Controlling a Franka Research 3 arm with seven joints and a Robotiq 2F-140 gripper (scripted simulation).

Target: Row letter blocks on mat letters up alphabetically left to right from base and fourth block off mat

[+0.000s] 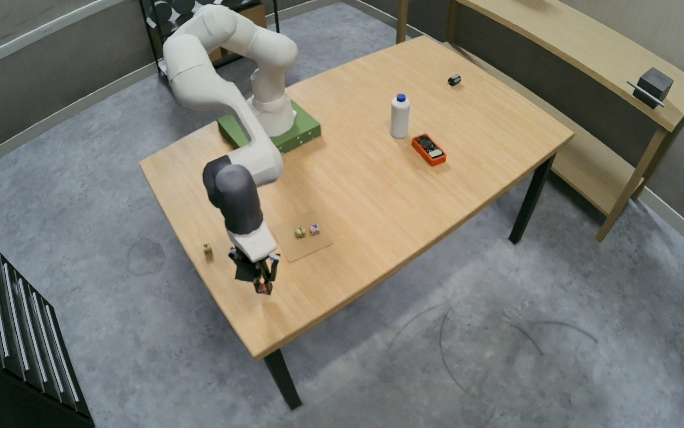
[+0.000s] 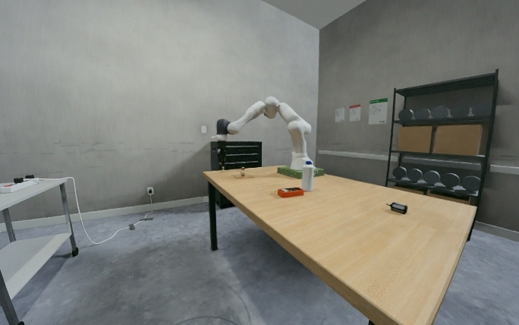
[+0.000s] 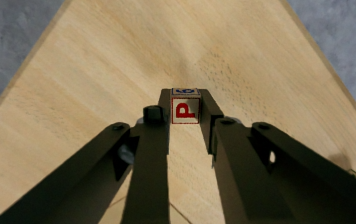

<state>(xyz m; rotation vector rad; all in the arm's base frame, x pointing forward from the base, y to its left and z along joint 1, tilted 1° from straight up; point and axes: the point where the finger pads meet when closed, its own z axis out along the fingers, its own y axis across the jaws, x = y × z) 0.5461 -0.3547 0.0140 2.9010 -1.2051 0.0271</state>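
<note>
The claw [image 1: 263, 285] [image 2: 221, 168] [image 3: 184, 102] is clamped on the P block [image 1: 262, 287] [image 3: 185, 110], presumably light, stiff and best pinched by opposite side faces.

Top view: set high, looking steeply down; the whole tabletop [image 1: 363, 201] [image 2: 344, 229] [image 3: 100, 65] spans the middle of the frame. Exterior view: set farther back and low, facing across the table's length, the arm base [image 1: 312, 126] [image 2: 320, 171] beyond, right of centre. Wrist view: close, looking down between the fingers. Top and exterior share the base; wrist and top share a table corner.
</note>
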